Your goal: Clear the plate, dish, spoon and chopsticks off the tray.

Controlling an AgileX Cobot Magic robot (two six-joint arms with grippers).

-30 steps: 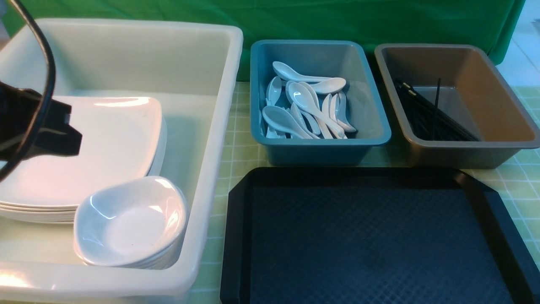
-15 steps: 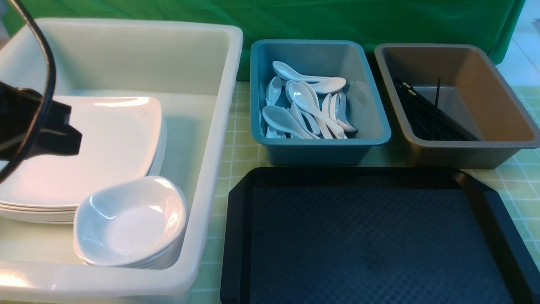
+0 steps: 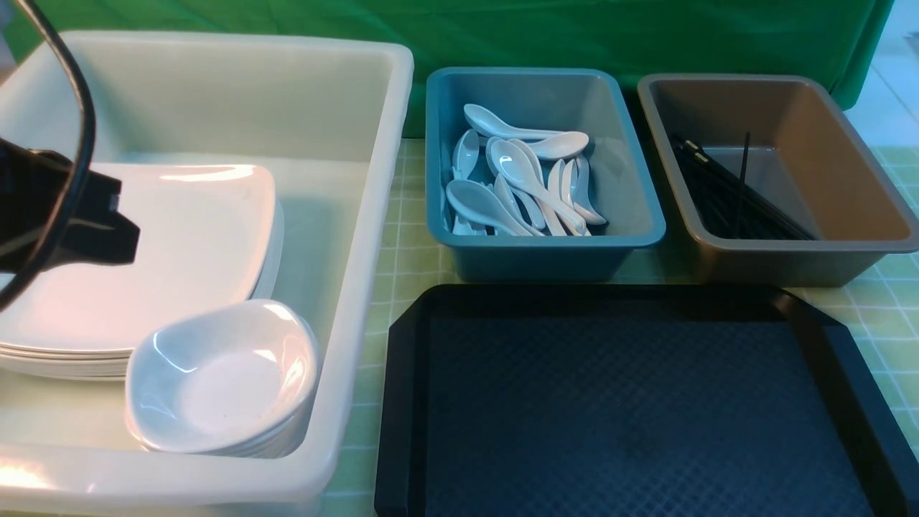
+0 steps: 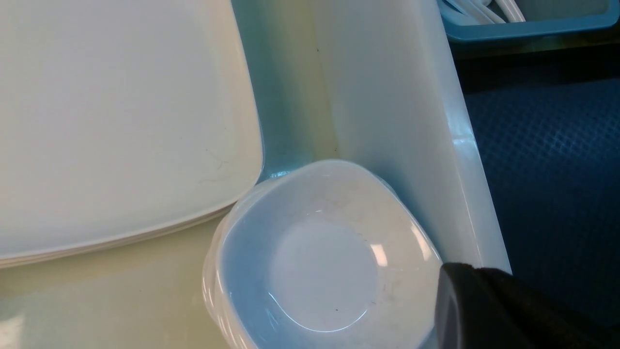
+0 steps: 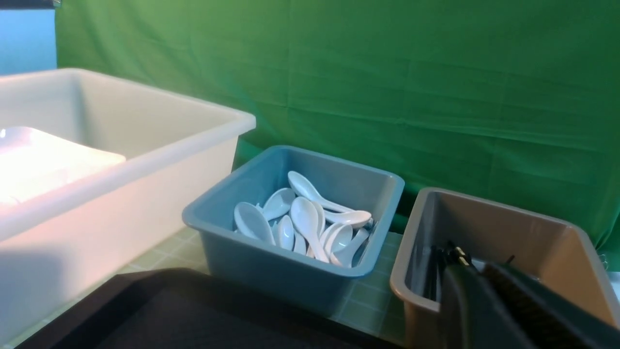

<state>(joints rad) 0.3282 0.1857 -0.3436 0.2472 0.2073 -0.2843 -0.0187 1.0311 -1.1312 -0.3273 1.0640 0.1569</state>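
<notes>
1. L claw point(image 3: 122, 237): I am reading it as closed, carrying nothing, hanging over the stack of large glossy white rounded-rectangular plates point(image 3: 179, 251) inside the big translucent white plastic bin point(image 3: 373, 179).

2. R claw point(image 5: 489, 310): showing in the right wrist view only. Its two fingers are lying close together with nothing between them; whether fully closed, I cannot tell.

3. Task items, location:
- The wide black diamond-textured plastic tray point(image 3: 632, 402) is showing bare wherever it is in view.
- The small deep glossy white squarish dishes point(image 3: 215, 380) are sitting stacked in the white bin, touching the plate stack's near edge.
- The glossy white soup spoons point(image 3: 517, 187) are lying jumbled in the blue rectangular plastic bin point(image 3: 546, 262).
- The thin black chopsticks point(image 3: 732, 201) are lying in the grey rectangular plastic bin point(image 3: 790, 262); one is leaning upright.
I am judging the clearing as done or nearly so.

4. Hazards:
- The L arm's black cable point(image 3: 82, 129) is looping above the bin; on retract it could be snagging the bin rim.
- Plates and dishes are slick and hard; a low exit by the L claw could be clipping the dish stack, which is sitting tight against the bin wall.
- The leaning chopstick could be tipping out if the R claw is bumping the grey bin.
</notes>
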